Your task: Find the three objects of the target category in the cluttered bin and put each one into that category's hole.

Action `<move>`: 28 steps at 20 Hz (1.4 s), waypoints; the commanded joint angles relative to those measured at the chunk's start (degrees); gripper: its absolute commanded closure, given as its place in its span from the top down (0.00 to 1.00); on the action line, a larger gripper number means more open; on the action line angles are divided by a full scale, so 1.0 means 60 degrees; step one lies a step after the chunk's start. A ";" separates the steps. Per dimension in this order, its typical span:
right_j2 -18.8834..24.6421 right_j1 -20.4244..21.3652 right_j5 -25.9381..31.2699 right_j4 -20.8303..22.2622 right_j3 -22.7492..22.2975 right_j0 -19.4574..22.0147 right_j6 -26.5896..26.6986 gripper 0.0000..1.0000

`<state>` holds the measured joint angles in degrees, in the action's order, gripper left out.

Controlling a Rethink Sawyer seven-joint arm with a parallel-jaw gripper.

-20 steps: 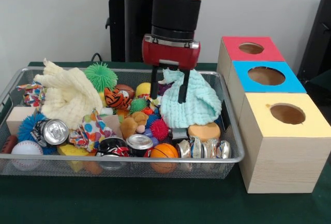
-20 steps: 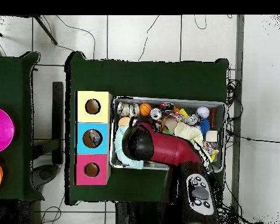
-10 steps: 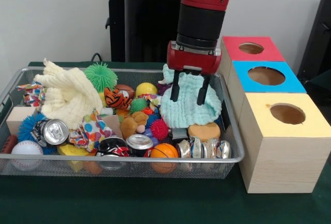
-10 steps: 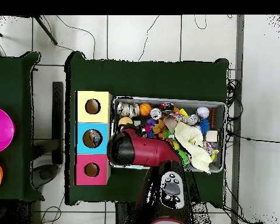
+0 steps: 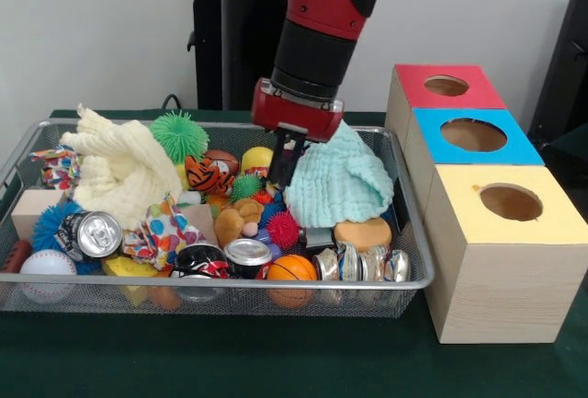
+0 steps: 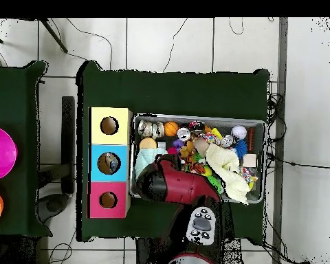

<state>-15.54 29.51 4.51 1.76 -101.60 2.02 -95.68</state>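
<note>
Tool (image 5: pixel 286 164) is low in the bin (image 5: pixel 230 283), hard against the left edge of the mint cloth (image 5: pixel 340 182) as the front view has it. It is turned edge-on to that camera, and the arm covers it in the overhead view. I cannot tell whether it is apart, together or clamped on the cloth.

Targets: I cannot tell from either view where the bottles are. What I can make out on top is balls, soft toys, cans (image 5: pixel 360 265) along the front rim, and two cloths. My guess is that some bottles may lie under the mint cloth or the cream cloth (image 5: pixel 115 173). The hole (image 5: pixel 446 85) in the red-topped box (image 5: pixel 404 108) is clear. That box stands on the surface (image 5: pixel 276 361) just outside the bin's right end, farthest from the front camera.

Step in hand, as I judge it: uncovering, not picking. Progress looks early.

Notes for doing it well:
- Take the cloth by a raised fold, not flat fabric. Lift until the hem clears the toys.
- Carry it toward the cream cloth end and drop it inside the bin, away from the spot just exposed.
- Check the overhead view before committing to a grasp.
- A wrinkly bottle will likely slip or crush. Close across its body, gently.
- Don't confuse the cans for bottles.
</note>
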 commanded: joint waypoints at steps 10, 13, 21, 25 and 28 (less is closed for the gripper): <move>0.0871 -0.0277 -0.1198 0.0048 -0.0278 0.0716 -0.1791 0.00; 0.0149 0.0171 -0.0706 -0.0229 -0.0527 -0.0086 -0.1976 0.00; -0.0758 -0.0096 -0.0715 -0.0147 -0.0358 -0.0451 -0.1852 1.00; -0.0859 -0.0124 -0.0676 -0.0172 -0.0430 -0.0596 -0.1889 1.00; -0.0851 -0.0055 -0.0439 -0.0145 -0.0488 -0.0646 -0.1816 1.00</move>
<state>-21.63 29.64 1.62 1.76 -101.65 -1.73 -95.68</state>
